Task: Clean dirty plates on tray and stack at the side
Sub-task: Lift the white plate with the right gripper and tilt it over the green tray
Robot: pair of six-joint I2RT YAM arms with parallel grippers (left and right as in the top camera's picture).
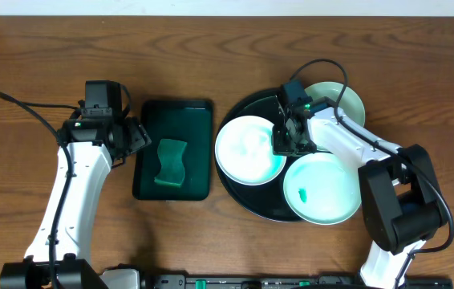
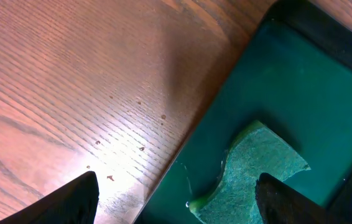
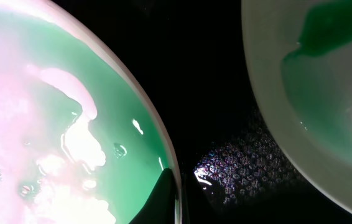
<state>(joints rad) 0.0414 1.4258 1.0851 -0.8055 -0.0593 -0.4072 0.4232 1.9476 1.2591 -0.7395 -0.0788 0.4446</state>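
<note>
- Currently all three plates sit on the black tray, right of centre on the desk.
- Left plate: wet and foamy, whitish in the middle, green tint toward the rim.
- Near-right plate: pale mint, with a small green smear on its left part.
- Far-right plate: partly hidden under the right arm.
- Right tool: over the tray, at the right rim of the left plate, between it and the other two.
- In the right wrist view, one dark fingertip sits against the rim of the foamy plate. The other finger is close beside it, and the tool is clenched.
- That view also shows bare black tray between the foamy plate and another plate with a green smear. The two don't touch, and I can't tell which plate the second one is.
- Left tool: released, holding nothing. It hangs over the left edge of the dark green rectangular tray, left of the round one.
- In the left wrist view the left tool has its fingers spread wide, one over bare desk and one over the green tray.
- Green sponge: lies inside the rectangular tray, near-right of the left tool. The sponge looks wet at the edge, and no finger touches it.
</note>
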